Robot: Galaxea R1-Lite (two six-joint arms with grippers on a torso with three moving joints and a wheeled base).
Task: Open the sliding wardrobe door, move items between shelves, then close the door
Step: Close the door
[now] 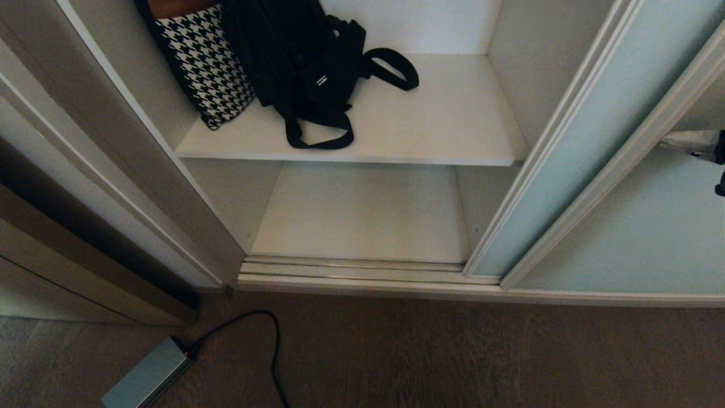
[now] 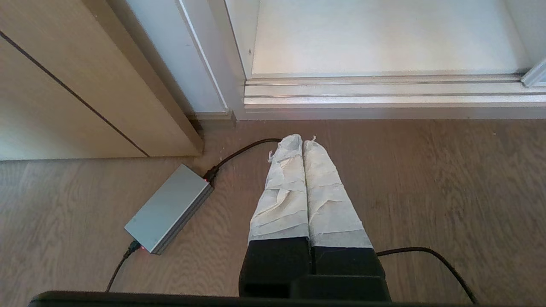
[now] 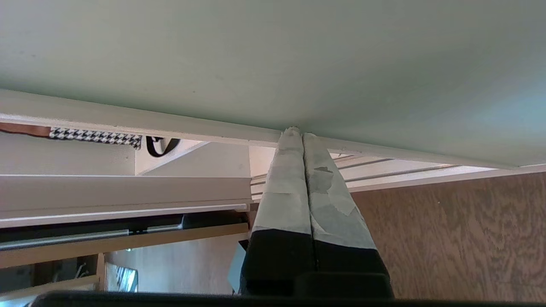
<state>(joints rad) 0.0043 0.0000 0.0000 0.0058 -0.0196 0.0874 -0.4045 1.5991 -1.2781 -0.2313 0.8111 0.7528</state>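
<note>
The sliding wardrobe door (image 1: 640,238), frosted pale blue-green glass in an off-white frame, stands to the right and the wardrobe is open. A floppy black bag (image 1: 306,62) with loop straps lies on the upper white shelf (image 1: 453,119), beside a houndstooth bag (image 1: 207,68). The lower shelf (image 1: 362,215) is bare. My right gripper (image 1: 665,141) is shut, its taped tips against the door's frame edge (image 3: 239,135) below the glass (image 3: 298,55). My left gripper (image 2: 303,143) hangs shut over the floor, holding nothing.
A grey power box (image 1: 147,377) with a black cable (image 1: 272,340) lies on the wooden floor in front of the wardrobe's left side. The grooved floor track (image 1: 351,269) runs along the opening. A beige wooden side frame (image 1: 113,141) borders the left.
</note>
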